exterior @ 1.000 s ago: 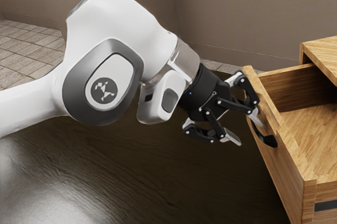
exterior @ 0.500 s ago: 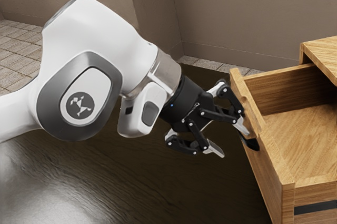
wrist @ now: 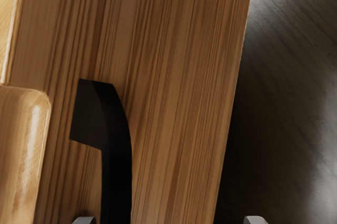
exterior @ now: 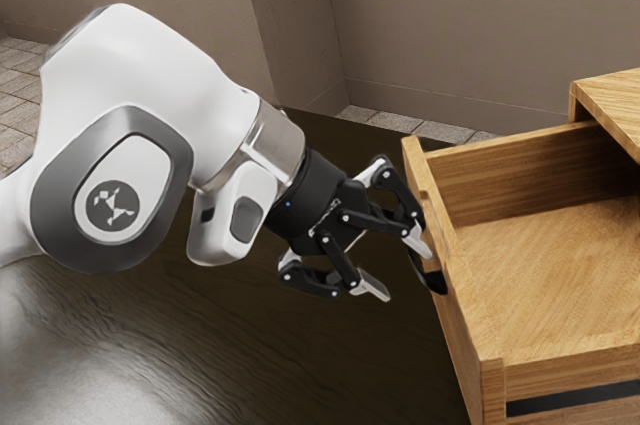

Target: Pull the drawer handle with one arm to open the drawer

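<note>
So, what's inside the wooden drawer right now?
The pulled-out drawer shows a bare wooden floor and inner walls, with no contents visible. Its rear part, under the cabinet top, is covered.

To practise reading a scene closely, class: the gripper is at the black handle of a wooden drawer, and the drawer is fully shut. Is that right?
No. The drawer is not shut: the exterior view shows it pulled well out of the cabinet, its bare wooden inside on show. The rest holds: the gripper is at the drawer's black handle.
</note>
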Available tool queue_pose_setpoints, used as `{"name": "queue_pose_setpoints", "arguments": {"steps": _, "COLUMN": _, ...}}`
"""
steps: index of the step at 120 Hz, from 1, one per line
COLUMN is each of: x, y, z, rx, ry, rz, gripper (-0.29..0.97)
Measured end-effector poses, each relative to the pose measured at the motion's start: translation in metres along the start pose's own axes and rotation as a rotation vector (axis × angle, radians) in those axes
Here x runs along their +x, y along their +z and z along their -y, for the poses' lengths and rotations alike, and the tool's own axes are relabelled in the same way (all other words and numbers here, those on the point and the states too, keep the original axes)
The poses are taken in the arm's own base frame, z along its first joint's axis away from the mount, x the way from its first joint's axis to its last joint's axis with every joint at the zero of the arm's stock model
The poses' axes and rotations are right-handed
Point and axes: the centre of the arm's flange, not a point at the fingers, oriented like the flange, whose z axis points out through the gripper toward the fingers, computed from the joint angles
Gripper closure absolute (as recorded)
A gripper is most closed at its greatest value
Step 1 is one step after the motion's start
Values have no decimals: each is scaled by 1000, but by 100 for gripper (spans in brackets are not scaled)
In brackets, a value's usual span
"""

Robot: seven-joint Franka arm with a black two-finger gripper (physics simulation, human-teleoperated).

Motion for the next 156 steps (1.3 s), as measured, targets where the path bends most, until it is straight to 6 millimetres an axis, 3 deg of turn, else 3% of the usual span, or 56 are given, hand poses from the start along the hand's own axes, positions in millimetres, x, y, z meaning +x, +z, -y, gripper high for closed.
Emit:
{"name": "queue_pose_setpoints", "arguments": {"steps": 43, "x": 7, "y": -11, "z": -18, "rx": -8, "ry": -5, "rz": 1, "gripper": 40}}
{"name": "queue_pose_setpoints", "arguments": {"steps": 64, "x": -1, "y": -25, "z": -28, "rx": 0, "ry": -25, "rz": -4, "gripper": 40}}
{"name": "queue_pose_setpoints", "arguments": {"steps": 128, "x": -18, "y": -34, "z": -44, "rx": -5, "ry": -69, "rz": -6, "gripper": 36}}
{"name": "queue_pose_setpoints", "arguments": {"steps": 139, "x": -20, "y": -39, "z": -44, "rx": -1, "ry": -72, "rz": -6, "gripper": 41}}
{"name": "queue_pose_setpoints", "arguments": {"steps": 156, "x": -23, "y": -46, "z": -43, "rx": 10, "ry": -78, "rz": -4, "gripper": 29}}
